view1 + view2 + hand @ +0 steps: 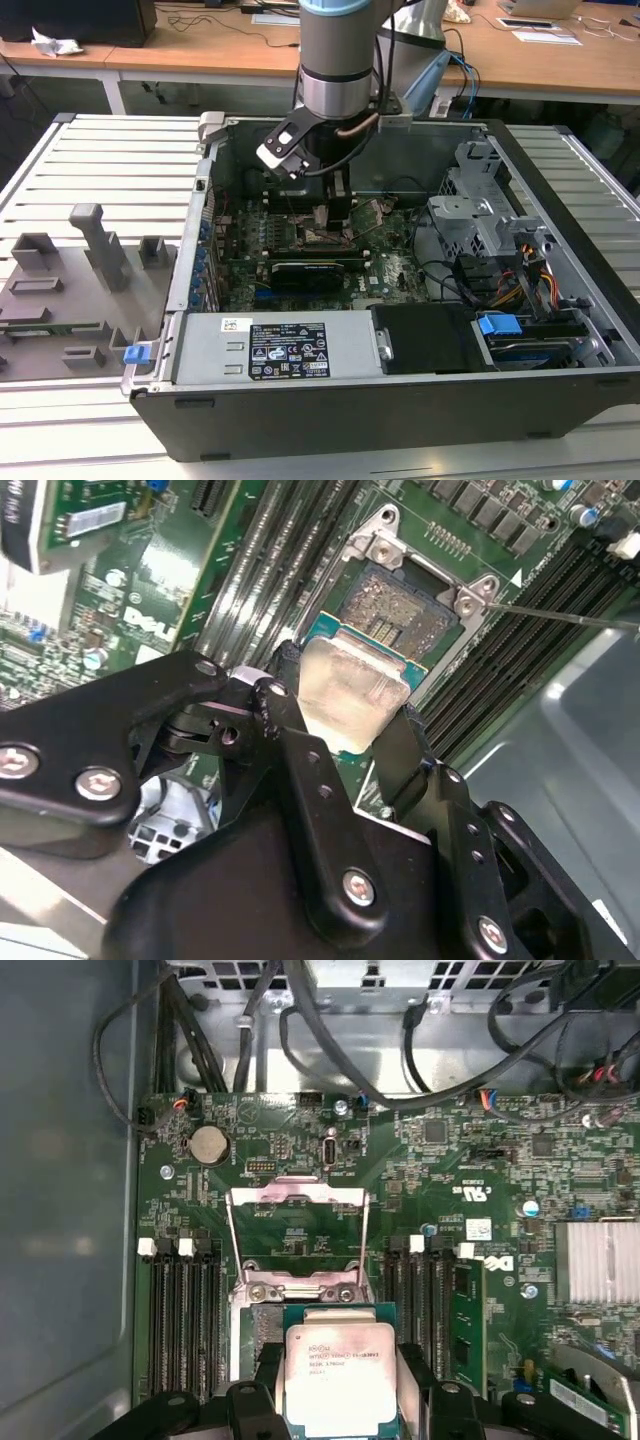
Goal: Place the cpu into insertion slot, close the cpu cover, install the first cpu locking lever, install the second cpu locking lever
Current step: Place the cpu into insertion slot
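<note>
My gripper point(345, 712) is shut on the cpu point(350, 685), a flat square chip with a silvery-beige top and a green edge. One black finger point(287, 685) presses on each of two opposite sides. The chip hangs over the near part of the insertion slot point(400, 610), whose dark pin grid shows beyond it; whether they touch I cannot tell. In the first wrist view the cpu point(340, 1370) sits between the fingers point(262, 1370), and the cpu cover point(296, 1196) stands flipped open past the slot. In the exterior view the gripper point(325, 212) reaches down into the open computer case point(350, 400).
Long black memory slots point(185, 1320) flank the socket on both sides. A thin metal lever point(565, 616) sticks out beside the socket. A black expansion card point(305, 270) lies in front of the gripper. Cables and a drive cage point(480, 215) fill the case's right; a grey fixture point(90, 270) lies left.
</note>
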{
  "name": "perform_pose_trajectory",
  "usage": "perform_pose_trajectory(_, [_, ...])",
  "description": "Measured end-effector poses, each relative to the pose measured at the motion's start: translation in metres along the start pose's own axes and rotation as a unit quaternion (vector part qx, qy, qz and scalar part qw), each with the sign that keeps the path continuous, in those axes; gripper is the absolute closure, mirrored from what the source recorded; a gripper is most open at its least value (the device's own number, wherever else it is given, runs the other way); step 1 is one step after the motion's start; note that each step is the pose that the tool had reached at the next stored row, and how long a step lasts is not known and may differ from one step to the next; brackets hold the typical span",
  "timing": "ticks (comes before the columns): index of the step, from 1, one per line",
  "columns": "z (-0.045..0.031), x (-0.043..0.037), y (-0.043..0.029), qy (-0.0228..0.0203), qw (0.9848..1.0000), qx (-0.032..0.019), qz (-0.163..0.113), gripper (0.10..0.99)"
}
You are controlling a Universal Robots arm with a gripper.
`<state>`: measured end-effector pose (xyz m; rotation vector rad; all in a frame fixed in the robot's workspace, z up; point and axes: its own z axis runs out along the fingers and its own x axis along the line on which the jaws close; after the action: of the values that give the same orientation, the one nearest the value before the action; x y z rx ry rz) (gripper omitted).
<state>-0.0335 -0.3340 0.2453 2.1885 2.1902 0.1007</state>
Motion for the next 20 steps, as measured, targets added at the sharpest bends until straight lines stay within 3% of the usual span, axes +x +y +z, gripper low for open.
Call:
perform_pose_trajectory(4, [0.0069,0.0062,-0.0013,0.0005,1.0,0.0001,-0.005,0.553])
perform_pose_trajectory(8, [0.0101,0.0069,-0.0032,0.0029,1.0,0.0001,-0.005,0.553])
perform_pose_trajectory(14, [0.016,0.0082,-0.0085,0.0032,1.0,0.0001,-0.005,0.553])
perform_pose_trajectory(20, [0.027,0.0125,-0.012,0.0031,1.0,0.0006,-0.005,0.553])
